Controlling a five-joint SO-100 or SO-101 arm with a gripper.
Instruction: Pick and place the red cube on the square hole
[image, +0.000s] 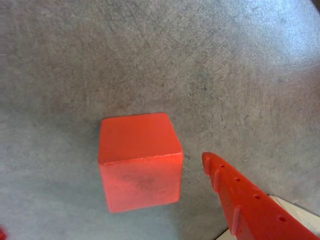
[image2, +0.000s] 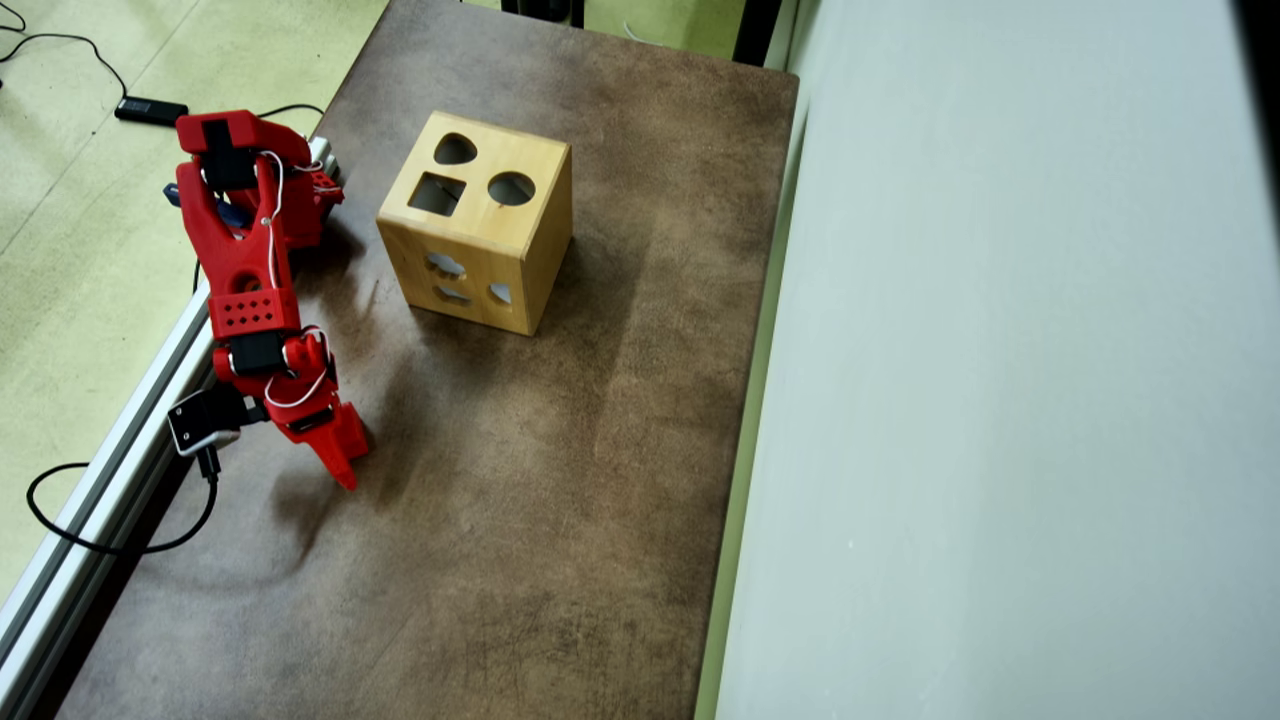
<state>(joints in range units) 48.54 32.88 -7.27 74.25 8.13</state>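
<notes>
One red cube (image: 139, 162) sits flat on the grey-brown worktop (image: 150, 55) in the wrist view, its top face up and one side face turned toward the camera; its edges run slightly askew to the picture's edges, and as a cube it has no long axis to speak of. A red finger (image: 245, 200) of the jaws enters from the lower right, its tip just beside the cube's right side but apart from it. A sliver of red shows at the lower left corner, so the cube lies between the two; the jaws are spread apart and grasp nothing.

In the overhead view the red arm (image2: 245, 290) reaches down at the worktop's left edge, and the cube itself is hidden under it. The wooden box (image2: 475, 222) stands well apart, farther up the worktop, with the square hole (image2: 437, 194) on its top face beside a round cut-out (image2: 511, 188) and a rounded one (image2: 455, 149).
</notes>
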